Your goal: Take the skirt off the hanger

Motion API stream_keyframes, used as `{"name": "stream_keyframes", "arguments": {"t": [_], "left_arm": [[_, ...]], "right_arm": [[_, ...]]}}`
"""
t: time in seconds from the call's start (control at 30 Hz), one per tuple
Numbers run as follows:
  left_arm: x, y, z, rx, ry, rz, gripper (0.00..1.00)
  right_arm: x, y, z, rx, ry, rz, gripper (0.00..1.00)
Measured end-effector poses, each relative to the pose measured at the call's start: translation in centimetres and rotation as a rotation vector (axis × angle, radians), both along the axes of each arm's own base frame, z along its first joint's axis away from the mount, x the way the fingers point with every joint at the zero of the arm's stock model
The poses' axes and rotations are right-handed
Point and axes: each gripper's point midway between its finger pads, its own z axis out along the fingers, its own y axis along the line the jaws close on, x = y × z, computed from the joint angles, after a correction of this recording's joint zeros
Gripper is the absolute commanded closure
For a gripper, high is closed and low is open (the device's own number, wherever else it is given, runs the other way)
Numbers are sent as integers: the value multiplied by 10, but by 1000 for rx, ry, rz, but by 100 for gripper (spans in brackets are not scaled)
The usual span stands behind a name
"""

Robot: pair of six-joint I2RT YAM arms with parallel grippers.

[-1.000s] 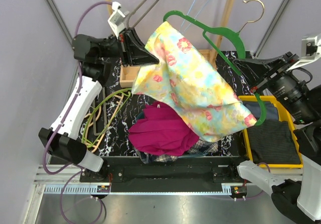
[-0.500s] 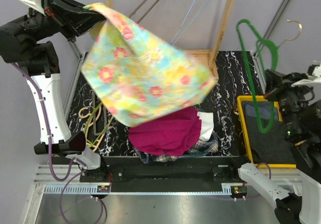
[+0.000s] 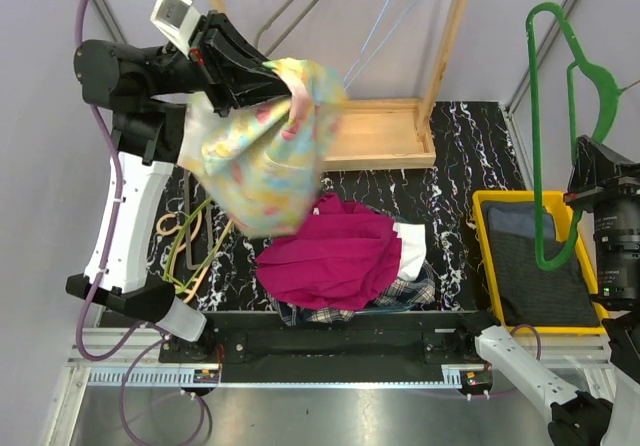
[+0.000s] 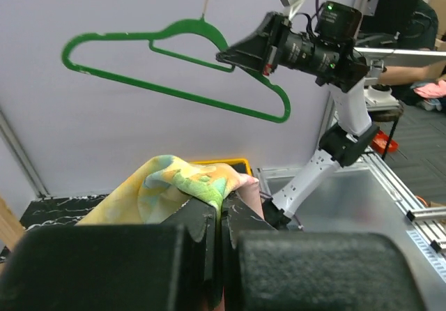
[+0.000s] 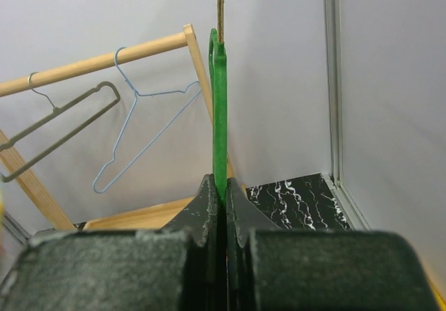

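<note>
The floral yellow skirt (image 3: 262, 156) hangs bunched from my left gripper (image 3: 290, 91), which is shut on its edge high above the table's left side; it also shows in the left wrist view (image 4: 174, 182). The skirt is off the green hanger (image 3: 545, 146). My right gripper (image 3: 590, 171) is shut on the bare green hanger and holds it upright at the far right above the yellow bin. In the right wrist view the hanger (image 5: 220, 109) rises straight from the closed jaws. In the left wrist view the hanger (image 4: 174, 67) hangs empty in the right arm's grip.
A pile of magenta and plaid clothes (image 3: 335, 261) lies at the table's middle front. A yellow bin (image 3: 485, 211) with dark fabric sits at the right. Loose hangers (image 3: 200, 236) lie at the left. A wooden rack (image 3: 450, 26) with wire hangers (image 3: 385, 16) stands behind.
My left gripper swung the skirt right and down from the far upper left; the cloth went from spread out to bunched. My right gripper lifted the bare hanger more upright.
</note>
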Motion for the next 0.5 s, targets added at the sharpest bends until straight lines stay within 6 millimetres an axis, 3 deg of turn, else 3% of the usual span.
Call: {"name": "stream_keyframes", "arguments": {"t": [0.1,0.23,0.33,0.5], "left_arm": [[-1,-9,-16,15,30,-26,100],[6,-24,-73,75,157,-51,100],[17,-39,-143,159,254,-38,100],[40,-47,-289,396,395,88,100]], "right_arm": [[-3,-1,6,20,-18,4,100],[-13,-2,24,44,-68,19,100],[-21,-2,44,65,-128,38,100],[-27,1,63,85,-180,72,100]]}}
